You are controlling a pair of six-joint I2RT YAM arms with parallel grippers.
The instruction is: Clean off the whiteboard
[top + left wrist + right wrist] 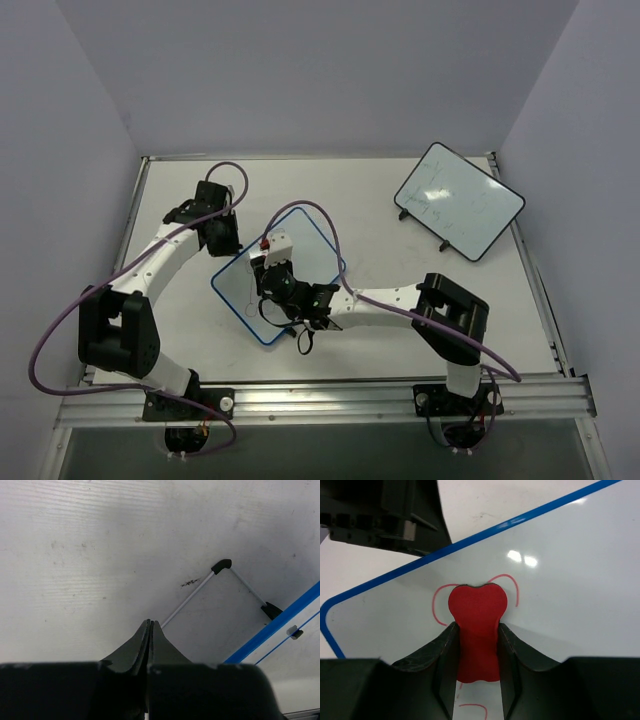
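The whiteboard (312,247), white with a blue frame, lies tilted at the middle of the table. Red curved lines (436,605) are drawn on its surface (560,595). My right gripper (476,630) is shut on a red eraser (477,612), whose rounded end presses on the board between the red strokes. From above, the right gripper (272,264) sits over the board's middle. My left gripper (150,624) is shut and empty, just off the board's upper left edge (277,630), near its wire stand with black feet (221,565).
A second whiteboard with a black frame (458,200) and faint marks stands at the back right. The left arm's wrist (385,510) hangs close beyond the blue frame in the right wrist view. Purple cables (60,330) loop from both arms. Walls enclose the table.
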